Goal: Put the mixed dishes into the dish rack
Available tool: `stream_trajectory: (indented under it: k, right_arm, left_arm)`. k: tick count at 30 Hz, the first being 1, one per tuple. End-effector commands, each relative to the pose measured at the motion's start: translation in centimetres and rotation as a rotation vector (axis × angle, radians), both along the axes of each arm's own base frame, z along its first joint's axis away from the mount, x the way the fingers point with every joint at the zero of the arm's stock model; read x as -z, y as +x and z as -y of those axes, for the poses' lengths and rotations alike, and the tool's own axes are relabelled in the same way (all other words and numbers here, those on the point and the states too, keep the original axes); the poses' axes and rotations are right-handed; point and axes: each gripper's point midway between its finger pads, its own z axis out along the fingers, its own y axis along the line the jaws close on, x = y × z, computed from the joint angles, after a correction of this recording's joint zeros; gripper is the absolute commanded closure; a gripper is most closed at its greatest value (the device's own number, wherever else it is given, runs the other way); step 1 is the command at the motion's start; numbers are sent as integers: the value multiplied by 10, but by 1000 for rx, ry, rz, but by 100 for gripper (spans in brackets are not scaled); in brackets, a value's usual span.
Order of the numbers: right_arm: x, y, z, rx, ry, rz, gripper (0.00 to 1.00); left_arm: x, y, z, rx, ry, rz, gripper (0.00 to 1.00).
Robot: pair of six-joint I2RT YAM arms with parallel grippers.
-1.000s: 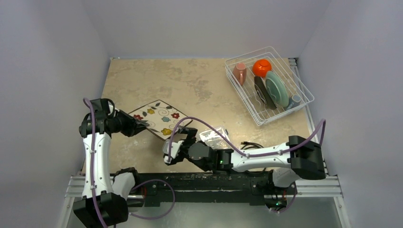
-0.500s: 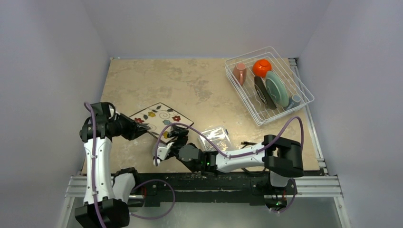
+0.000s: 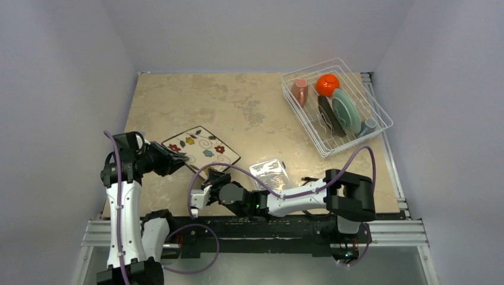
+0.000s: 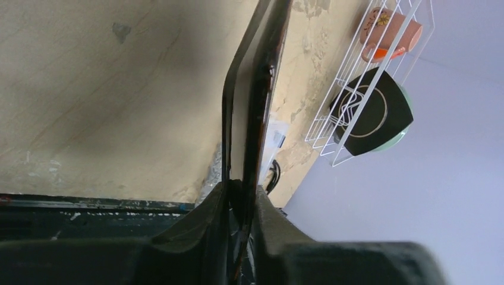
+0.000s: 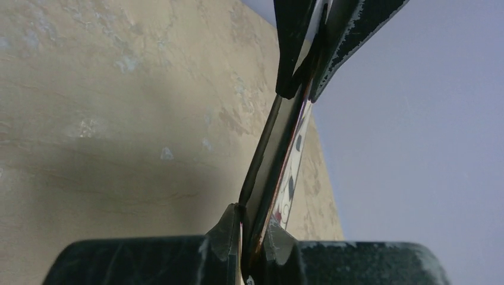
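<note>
Beige mottled stone-look table (image 3: pixel 238 107), pale lavender walls (image 3: pixel 249 29) on three sides. At the far right corner, set askew: white wire dish rack (image 3: pixel 304 119). In it, pink cup (image 3: pixel 299 90) and orange bowl (image 3: pixel 327 84) at the far end. Mid-rack, dark teal square plate (image 3: pixel 328 116) and pale green round plate (image 3: pixel 346 110) stand on edge side by side. Small grey mug (image 3: pixel 368 126) at the near end.

Toward the near left corner, the white floral square plate (image 3: pixel 205 147), flowers and dark swirls on its face. Left gripper (image 3: pixel 178 157) starting to open on its left corner, right gripper (image 3: pixel 213 177) clamped tight on its near edge. By the near edge: clear plastic box (image 3: pixel 270 171) and black cable (image 3: pixel 312 180).
</note>
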Motion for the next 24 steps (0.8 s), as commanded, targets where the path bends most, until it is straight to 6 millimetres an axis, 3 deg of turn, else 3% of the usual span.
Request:
stream_trajectory:
  k: [1, 5, 6, 10, 16, 24]
  right_arm:
    - [-59, 9, -6, 35, 242, -13, 100]
    - [-70, 12, 1, 15, 315, -68, 100]
    - [-73, 12, 3, 5, 335, -83, 100]
    - [-89, 22, 13, -14, 415, -132, 100]
    - [-119, 41, 39, -47, 574, -254, 100]
    - [-176, 54, 98, -84, 827, -372, 100]
  left_arm:
    - [-54, 12, 20, 37, -165, 193, 74]
    - [-64, 9, 14, 23, -97, 233, 18]
    - [-67, 8, 12, 19, -65, 247, 8]
    - [-92, 3, -1, 13, 95, 340, 2]
    - [-127, -4, -19, -5, 312, 481, 1]
    - [-137, 6, -14, 42, 304, 553, 1]
